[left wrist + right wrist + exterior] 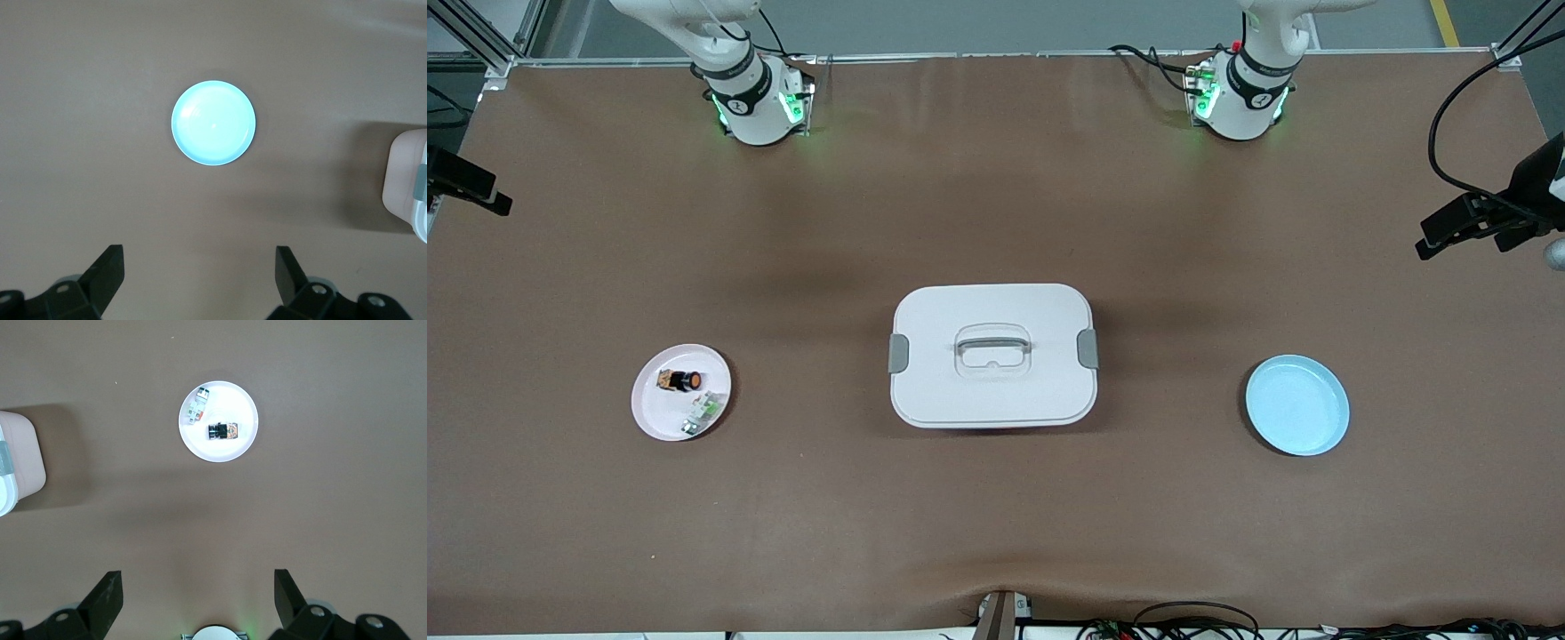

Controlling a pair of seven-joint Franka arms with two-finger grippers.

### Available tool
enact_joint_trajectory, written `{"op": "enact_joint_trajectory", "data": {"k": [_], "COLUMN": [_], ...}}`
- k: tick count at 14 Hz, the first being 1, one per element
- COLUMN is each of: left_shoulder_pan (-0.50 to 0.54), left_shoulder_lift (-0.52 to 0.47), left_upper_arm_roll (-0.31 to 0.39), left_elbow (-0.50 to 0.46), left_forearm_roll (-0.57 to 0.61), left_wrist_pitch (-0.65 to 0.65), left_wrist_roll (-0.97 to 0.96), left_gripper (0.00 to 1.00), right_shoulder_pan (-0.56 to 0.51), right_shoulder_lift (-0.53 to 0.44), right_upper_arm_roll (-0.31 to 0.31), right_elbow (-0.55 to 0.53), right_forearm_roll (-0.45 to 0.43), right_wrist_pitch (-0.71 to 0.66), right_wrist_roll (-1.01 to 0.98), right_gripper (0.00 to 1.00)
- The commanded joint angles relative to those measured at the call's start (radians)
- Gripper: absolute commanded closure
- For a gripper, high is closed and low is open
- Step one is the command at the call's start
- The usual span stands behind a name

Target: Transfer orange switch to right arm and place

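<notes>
The orange switch (685,380) lies on its side on a small pale pink plate (660,418) toward the right arm's end of the table, its orange cap visible. It also shows in the right wrist view (223,431) on that plate (233,450). My right gripper (198,581) is open and empty, high over bare table between its base and the plate. My left gripper (200,257) is open and empty, high over bare table near a light blue plate (213,123). Both grippers show in the front view, at its side edges; the arms' bases do too.
A small white-and-green component (703,411) lies on the pink plate beside the switch. A white lidded box with grey clips (993,354) sits mid-table. The empty blue plate (1296,404) lies toward the left arm's end. My black grippers hang at both table ends.
</notes>
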Motion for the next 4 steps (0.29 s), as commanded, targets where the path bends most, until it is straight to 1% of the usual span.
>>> {"op": "enact_joint_trajectory", "data": {"k": [1, 4], "left_shoulder_pan": [0.009, 0.009], "left_shoulder_lift": [0.009, 0.009], "left_upper_arm_roll": [-0.003, -0.002], "left_elbow": [0.024, 0.024], "left_forearm_roll": [-0.011, -0.013], "left_wrist_pitch": [-0.021, -0.021], "left_wrist_roll": [0.020, 0.020], "left_gripper": [0.00, 0.00], "right_shoulder_pan": [-0.005, -0.003], "right_shoulder_lift": [-0.021, -0.020], "right_upper_arm_roll": [0.008, 0.012], "right_elbow": [-0.011, 0.005], "right_forearm_roll": [-0.011, -0.011], "right_wrist_pitch": [-0.004, 0.005], "right_wrist_roll": [0.012, 0.010], "right_gripper": [0.00, 0.00]}}
